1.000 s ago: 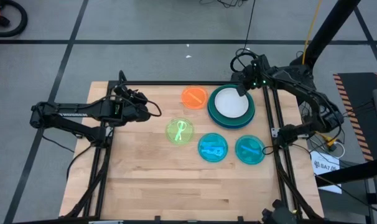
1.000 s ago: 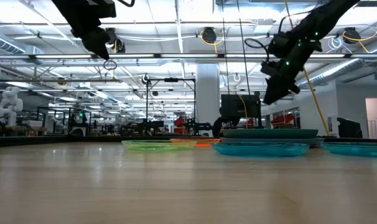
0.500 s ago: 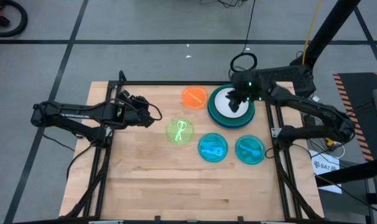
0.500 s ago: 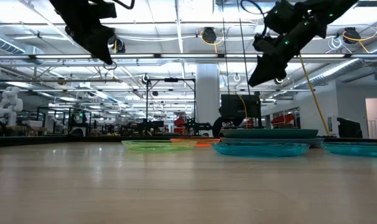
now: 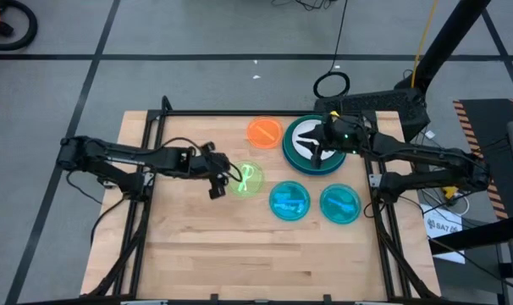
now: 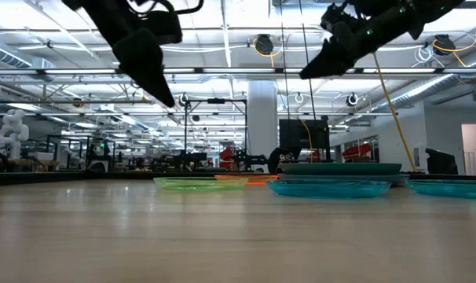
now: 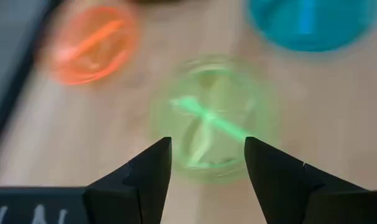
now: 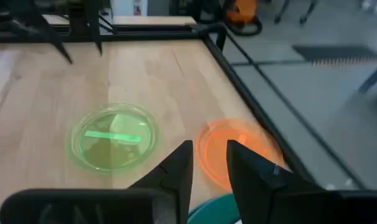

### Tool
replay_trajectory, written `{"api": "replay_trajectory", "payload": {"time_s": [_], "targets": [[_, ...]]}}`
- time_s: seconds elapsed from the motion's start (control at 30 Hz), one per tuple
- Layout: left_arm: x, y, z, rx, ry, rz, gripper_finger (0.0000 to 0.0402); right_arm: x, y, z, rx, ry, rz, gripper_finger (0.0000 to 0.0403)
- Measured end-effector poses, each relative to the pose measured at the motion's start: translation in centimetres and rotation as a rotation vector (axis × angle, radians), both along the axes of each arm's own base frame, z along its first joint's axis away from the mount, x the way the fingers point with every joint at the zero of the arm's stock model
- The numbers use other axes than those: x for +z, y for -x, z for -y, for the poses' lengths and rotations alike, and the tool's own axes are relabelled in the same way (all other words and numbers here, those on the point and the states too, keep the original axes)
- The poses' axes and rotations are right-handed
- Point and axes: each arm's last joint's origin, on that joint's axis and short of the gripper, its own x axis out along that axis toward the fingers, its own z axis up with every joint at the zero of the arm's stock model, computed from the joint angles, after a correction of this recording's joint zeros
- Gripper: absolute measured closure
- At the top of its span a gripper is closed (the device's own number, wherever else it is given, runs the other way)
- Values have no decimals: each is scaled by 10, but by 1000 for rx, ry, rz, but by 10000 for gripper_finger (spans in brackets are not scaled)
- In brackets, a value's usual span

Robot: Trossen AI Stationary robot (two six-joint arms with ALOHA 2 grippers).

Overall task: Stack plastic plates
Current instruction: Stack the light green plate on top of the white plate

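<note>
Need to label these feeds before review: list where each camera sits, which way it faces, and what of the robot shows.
High view: overhead, straight down; both arms, table, stacked big plates.
Low view: tabletop height, level into the room; both arms come in from above.
Left wrist view: over the green plate; open left gripper.
Right wrist view: toward the orange plate; right gripper.
Both wrist views share the green and orange plates.

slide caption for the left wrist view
Open left gripper poised above the lime green plate, orange plate beyond.
</note>
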Motion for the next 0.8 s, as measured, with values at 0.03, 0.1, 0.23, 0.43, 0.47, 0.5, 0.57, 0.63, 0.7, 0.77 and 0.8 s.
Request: {"api": "replay_trajectory", "payload": {"time_s": [0.03, 0.1, 0.23, 0.43, 0.47, 0.5, 0.57, 0.63, 0.7, 0.77, 0.8], "targets": [[-3, -4, 0, -37, 25, 1, 192, 2, 0, -2, 19, 26, 7, 312], [-10, -11, -2, -79, 59, -7, 192, 7, 0, -7, 55, 72, 26, 312], [-26, -22, -10, -75, 89, -37, 192, 17, 4, -16, 101, 128, 71, 312], [-48, -27, -37, 21, 106, -106, 192, 24, 8, -24, 131, 144, 103, 312], [-51, -28, -43, 41, 108, -113, 192, 24, 8, -25, 133, 147, 107, 312], [-53, -28, -49, 60, 110, -115, 192, 25, 8, -25, 134, 149, 112, 312], [-56, -28, -61, 85, 127, -108, 192, 25, 9, -25, 135, 153, 113, 312], [-57, -29, -72, 73, 147, -81, 192, 25, 9, -25, 138, 161, 109, 312], [-59, -30, -80, 42, 160, -65, 192, 25, 9, -25, 142, 167, 100, 312], [-63, -31, -86, -1, 169, -55, 192, 23, 9, -25, 144, 167, 87, 312], [-65, -32, -89, -19, 167, -56, 192, 23, 9, -25, 145, 167, 78, 312]]}}
